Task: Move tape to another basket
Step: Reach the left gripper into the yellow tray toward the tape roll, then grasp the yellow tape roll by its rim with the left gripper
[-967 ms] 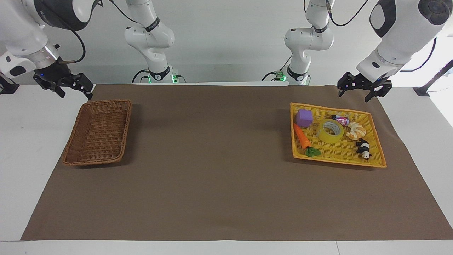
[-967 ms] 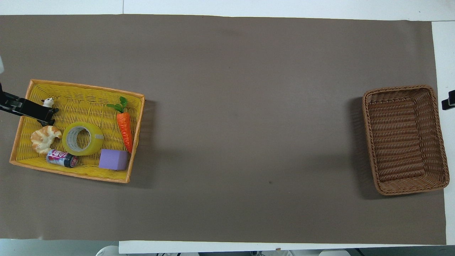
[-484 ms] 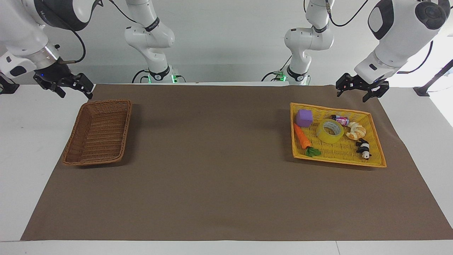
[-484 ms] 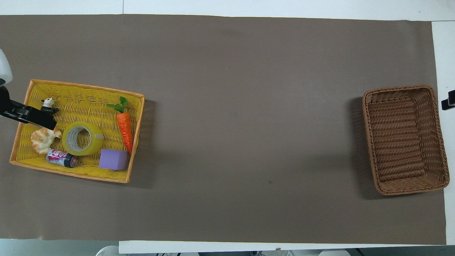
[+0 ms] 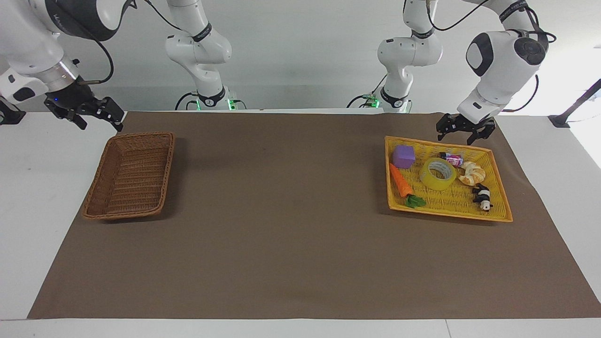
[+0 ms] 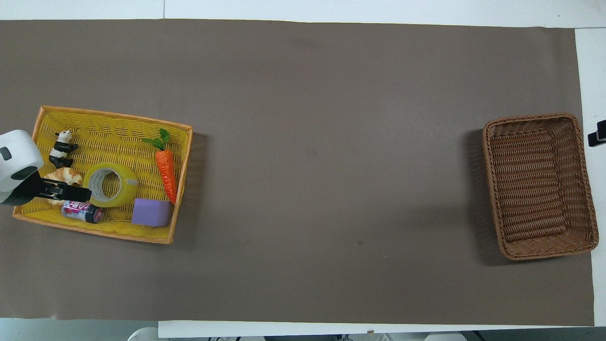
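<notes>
- The tape [image 5: 438, 173] lies flat in the yellow tray [image 5: 497, 217], its open core facing up, so no long axis constrains the approach; only the ring wall offers a grip.
- On a clock face laid over the overhead view, the purple block [image 6: 151, 212] sits at about 5 o'clock from the roll, the carrot [image 6: 166, 168] at 3, the small can [image 6: 83, 211] at 7, the pastry [image 5: 471, 173] at 9, and the panda figure [image 6: 60, 148] at 10.
- The left claw [image 5: 459, 133] hangs over the tray edge nearest the robots, fingers spread wide and holding nothing. In the overhead view the roll lies toward 3 o'clock from it, close by; the facing view shows the claw raised, not touching.
- The left arm is much the nearer one, so the pick-up looks to be its job.
- The basket [image 5: 129, 176] stands at the right arm's end of the counter [image 5: 281, 211], well apart from the tray.
- The right claw [image 5: 92, 114] waits beside that basket, also wide and holding nothing.
</notes>
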### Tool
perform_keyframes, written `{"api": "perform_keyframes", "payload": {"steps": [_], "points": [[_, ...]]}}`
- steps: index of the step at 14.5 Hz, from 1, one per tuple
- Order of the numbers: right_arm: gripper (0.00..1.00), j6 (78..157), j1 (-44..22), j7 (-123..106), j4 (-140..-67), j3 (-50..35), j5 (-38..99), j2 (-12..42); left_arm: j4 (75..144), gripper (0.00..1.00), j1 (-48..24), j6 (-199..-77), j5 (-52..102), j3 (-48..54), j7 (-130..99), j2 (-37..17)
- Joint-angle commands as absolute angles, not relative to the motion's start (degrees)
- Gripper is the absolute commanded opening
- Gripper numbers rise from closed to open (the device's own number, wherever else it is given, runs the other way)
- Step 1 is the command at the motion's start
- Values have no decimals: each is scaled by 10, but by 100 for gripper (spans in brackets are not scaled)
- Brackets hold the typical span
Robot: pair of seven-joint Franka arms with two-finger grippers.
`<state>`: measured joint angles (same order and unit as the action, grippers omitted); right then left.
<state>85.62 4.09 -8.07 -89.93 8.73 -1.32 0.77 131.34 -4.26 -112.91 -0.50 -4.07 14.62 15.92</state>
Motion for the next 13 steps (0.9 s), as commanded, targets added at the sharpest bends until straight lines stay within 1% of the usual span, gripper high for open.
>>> {"api": "perform_keyframes", "payload": {"steps": [1, 3, 4, 5, 7, 11, 13], "points": [[99, 861, 43, -91, -912, 84, -15, -3, 1369, 99, -22, -1222, -3, -36, 143, 146], [99, 861, 43, -91, -912, 84, -15, -3, 1369, 97, -19, -1276, -3, -36, 142, 96], [99, 861, 43, -91, -912, 84, -15, -3, 1369, 94, -18, -1293, -3, -38, 142, 88], [99, 861, 43, -91, -912, 84, -15, -3, 1369, 89, -13, -1301, -3, -38, 142, 84], [99, 861, 43, -91, -912, 84, -15, -3, 1369, 70, 6, -1303, -3, -36, 147, 71], [99, 861, 43, -91, -912, 84, -15, -3, 1368, 69, 7, -1318, -3, -38, 147, 64], [99, 861, 43, -91, -912, 85, -15, -3, 1368, 69, 5, -1320, -3, -36, 143, 48]]}}
